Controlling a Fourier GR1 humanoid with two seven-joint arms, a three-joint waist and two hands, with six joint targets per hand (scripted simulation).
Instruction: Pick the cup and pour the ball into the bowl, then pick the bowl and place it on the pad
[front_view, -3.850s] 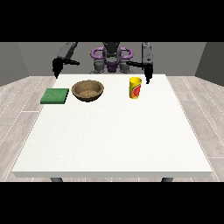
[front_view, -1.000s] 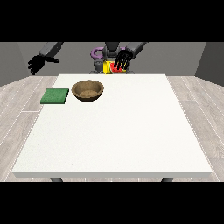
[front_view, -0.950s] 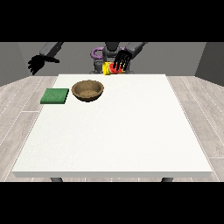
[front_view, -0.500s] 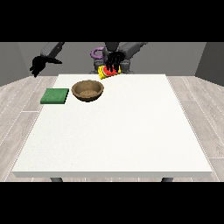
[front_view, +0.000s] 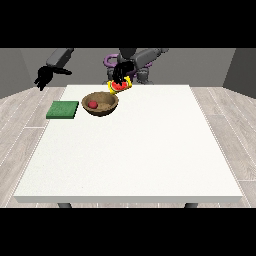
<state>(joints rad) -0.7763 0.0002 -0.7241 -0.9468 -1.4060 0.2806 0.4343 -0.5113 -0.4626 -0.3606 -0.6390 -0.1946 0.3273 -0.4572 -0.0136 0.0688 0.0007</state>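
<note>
Tipping a light, rigid yellow cup (front_view: 120, 86), the hand at the view's right (front_view: 120, 74) is seemingly gripping its sides; the red ball (front_view: 93, 104) is sitting in the wooden bowl (front_view: 100, 104), best taken by its rim.

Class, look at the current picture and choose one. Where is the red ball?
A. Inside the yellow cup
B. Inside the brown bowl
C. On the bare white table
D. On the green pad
B. The red ball lies inside the brown bowl, beside the green pad, while the tipped yellow cup is held above the bowl's rim.
</note>
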